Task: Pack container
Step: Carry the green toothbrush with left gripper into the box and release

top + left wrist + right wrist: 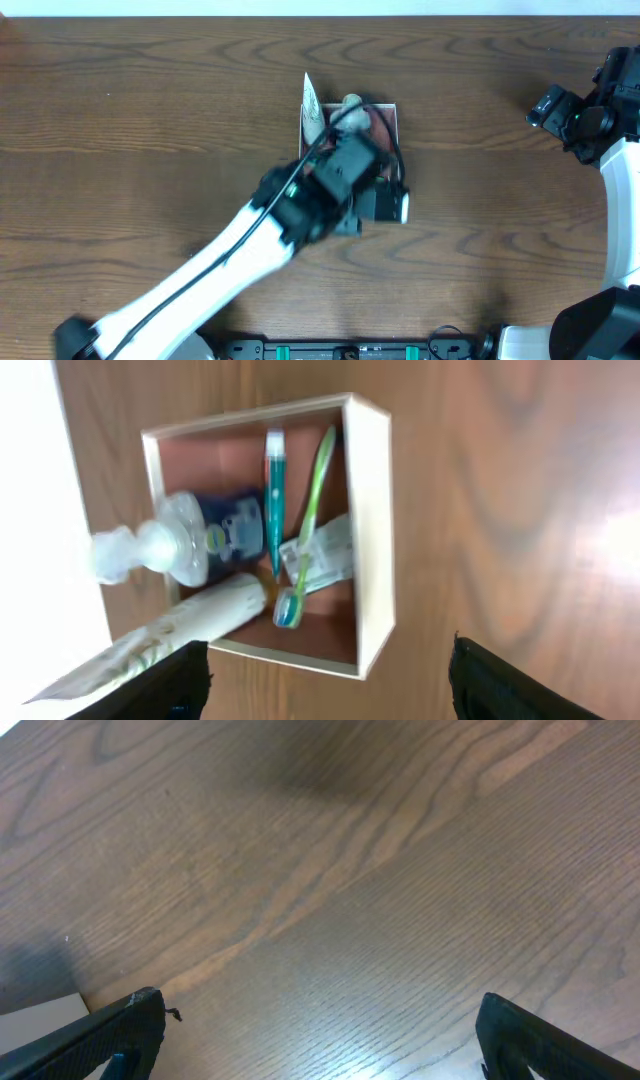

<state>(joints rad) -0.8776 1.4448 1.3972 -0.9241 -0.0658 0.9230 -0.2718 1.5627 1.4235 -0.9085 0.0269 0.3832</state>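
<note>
The container (372, 510) is a square box with white walls and a reddish-brown floor; in the overhead view (392, 112) my left arm covers most of it. Inside lie a clear pump bottle (190, 538), a teal tube-like item (274, 490), a green toothbrush (312, 500), a small sachet (330, 555) and a white tube (180, 630) that sticks out over the wall. My left gripper (325, 695) is open and empty, above the box's edge. My right gripper (320, 1040) is open and empty over bare wood at the far right.
The brown wooden table (150, 140) surrounds the box. The right arm (585, 115) rests at the table's right edge. A pale strip (30, 510) shows beyond the table edge in the left wrist view.
</note>
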